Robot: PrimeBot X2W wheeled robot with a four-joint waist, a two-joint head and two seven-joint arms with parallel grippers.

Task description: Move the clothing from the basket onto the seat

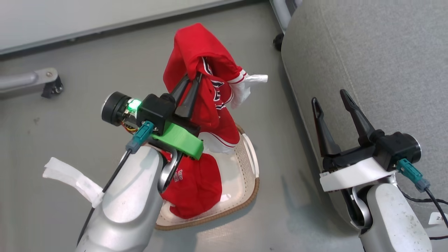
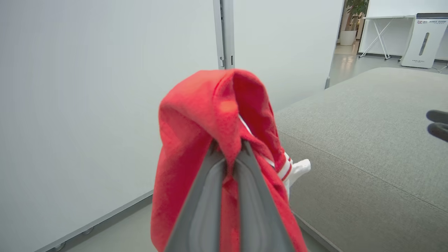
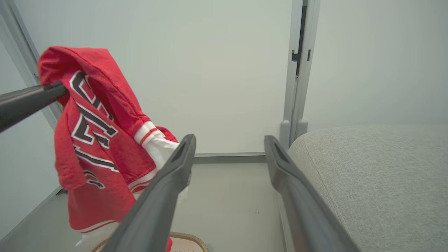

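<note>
Grey floor (image 1: 87, 63) underlies the work area. Left claw (image 1: 195, 77) is clamped on one red garment (image 1: 196, 45), which hangs vertically above the basket (image 1: 257, 189); a second garment (image 1: 196, 189) lies inside. The seat (image 1: 378, 52) lies to the right, nearer the wide, empty right claw (image 1: 329, 98).

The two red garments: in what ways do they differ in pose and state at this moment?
The lifted garment hangs draped from the shut left gripper, over the basket; the other garment lies bunched inside the basket, held by nothing. The lifted garment shows its white trim and large lettering; the other garment shows just small lettering. Both are red.
</note>
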